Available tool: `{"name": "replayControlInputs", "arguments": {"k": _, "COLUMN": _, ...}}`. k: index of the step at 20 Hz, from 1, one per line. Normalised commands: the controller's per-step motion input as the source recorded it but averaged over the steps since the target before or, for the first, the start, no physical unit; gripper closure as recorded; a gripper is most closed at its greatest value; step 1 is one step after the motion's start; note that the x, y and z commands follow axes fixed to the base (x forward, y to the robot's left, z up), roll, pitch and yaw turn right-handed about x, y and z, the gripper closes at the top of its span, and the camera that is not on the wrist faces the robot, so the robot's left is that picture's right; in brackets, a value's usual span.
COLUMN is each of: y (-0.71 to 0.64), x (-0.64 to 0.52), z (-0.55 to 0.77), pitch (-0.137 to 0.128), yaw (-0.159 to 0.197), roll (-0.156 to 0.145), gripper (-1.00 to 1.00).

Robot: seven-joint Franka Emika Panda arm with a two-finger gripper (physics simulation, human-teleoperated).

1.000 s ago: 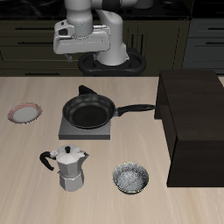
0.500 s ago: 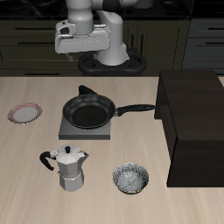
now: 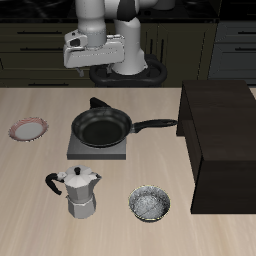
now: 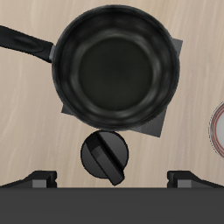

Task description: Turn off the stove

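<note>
1. On the table in the exterior view, we are seeing the stove sitting as a flat grey square near the middle, with the black frying pan resting on top of it and covering most of its surface.
2. We are noticing the pan's handle reaching toward the large dark brown box, which is standing at the table's side.
3. We are finding a metal coffee pot standing upright nearer the table's front edge, with a small patterned bowl beside it and a small plate well apart at the opposite side from the box.
4. We are watching the gripper hanging above the table behind the stove, touching nothing; from this view we cannot tell how far its fingers are spread.
5. Looking through the wrist view, we are seeing the frying pan from straight above, with grey corners of the stove showing around its rim.
6. We are spotting the stove's round black knob just beside the pan, between the pan and the gripper's fingertips.
7. We are seeing the two fingertips standing wide apart with nothing between them, so the gripper is wide and empty.
8. We are catching only an edge of the plate at the border of this view.
</note>
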Motion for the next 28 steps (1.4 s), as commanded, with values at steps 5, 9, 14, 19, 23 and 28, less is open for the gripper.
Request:
{"name": "replayControlInputs", "arguments": {"k": 5, "y": -0.02, "x": -0.07, "z": -0.23, "pitch": 0.003, "yaw": 0.041, "roll": 0.008, "gripper": -1.00}}
{"name": "replayControlInputs", "arguments": {"k": 9, "y": -0.12, "x": 0.03, "z": -0.27, "pitch": 0.021, "yaw": 0.056, "roll": -0.021, "gripper": -1.00}}
{"name": "replayControlInputs", "arguments": {"k": 14, "y": -0.02, "x": 0.01, "z": -0.15, "pitch": 0.009, "yaw": 0.036, "roll": -0.001, "gripper": -1.00}}
{"name": "replayControlInputs", "arguments": {"k": 19, "y": 0.06, "x": -0.05, "z": -0.13, "pitch": -0.015, "yaw": 0.057, "roll": 0.013, "gripper": -1.00}}
{"name": "replayControlInputs", "arguments": {"k": 23, "y": 0.07, "x": -0.07, "z": -0.24, "pitch": -0.013, "yaw": 0.075, "roll": 0.027, "gripper": -1.00}}
{"name": "replayControlInputs", "arguments": {"k": 28, "y": -0.02, "x": -0.05, "z": -0.13, "pitch": -0.030, "yaw": 0.012, "roll": -0.003, "gripper": -1.00}}
